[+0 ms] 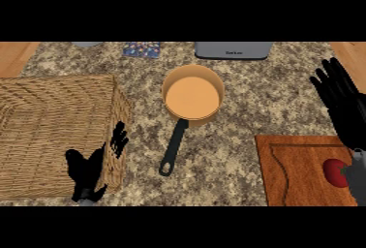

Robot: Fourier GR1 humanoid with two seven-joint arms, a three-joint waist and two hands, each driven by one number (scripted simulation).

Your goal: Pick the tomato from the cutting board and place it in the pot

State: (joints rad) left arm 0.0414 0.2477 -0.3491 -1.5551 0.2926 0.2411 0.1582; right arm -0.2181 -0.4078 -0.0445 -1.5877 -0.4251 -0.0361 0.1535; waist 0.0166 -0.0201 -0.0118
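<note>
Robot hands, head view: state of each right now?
Left robot hand: open, fingers up, resting by the basket, holding nothing.
Right robot hand: open, fingers straight, above the board; tomato not held.

The tomato [333, 171] is half tucked behind the right forearm at the lower right, so only its left side shows. The cutting board [300, 169] runs off the right edge. Wicker basket [53, 131] hides part of the left hand [85, 169]. Up top, a grey appliance [234, 50] and a patterned box [142, 49] are cropped, label unreadable.
</note>
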